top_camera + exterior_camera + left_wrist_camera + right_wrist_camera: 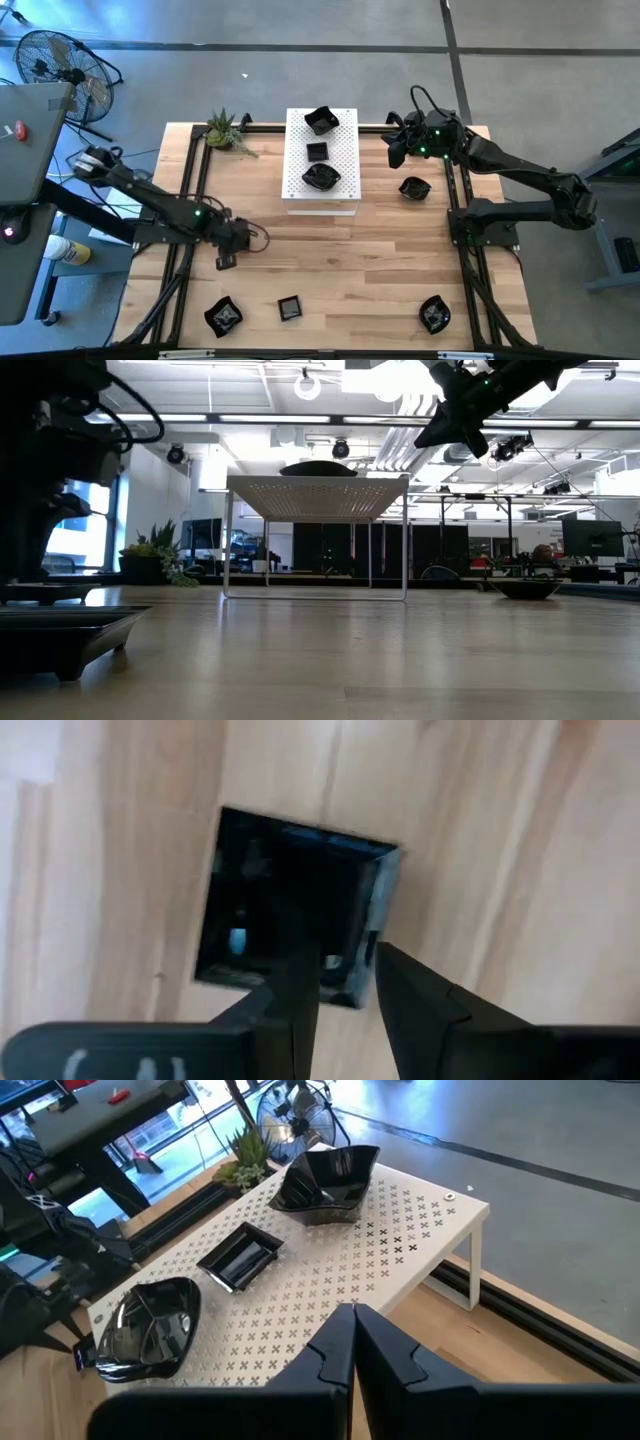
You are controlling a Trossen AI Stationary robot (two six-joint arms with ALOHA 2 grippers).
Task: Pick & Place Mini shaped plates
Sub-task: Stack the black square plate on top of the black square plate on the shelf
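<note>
A small square black plate [290, 910] lies flat on the wooden table [340, 260] at the left. My left gripper [345, 982] points down over it, open. One finger [300, 990] stands over the plate's inside and the other [400, 1005] outside its rim near a corner. In the high view this gripper [229, 252] is just above the plate [225, 263]. My right gripper [397, 150] hangs shut and with nothing in it above the table's far right, beside the white board [300, 1270]. Three plates sit on the board [320, 120] [317, 151] [320, 177].
Loose black plates lie on the table at the far right [414, 187], near left [223, 316], near middle [290, 308] and near right [434, 314]. A small green plant [225, 130] stands at the far left. Black frame rails [190, 190] run along both sides.
</note>
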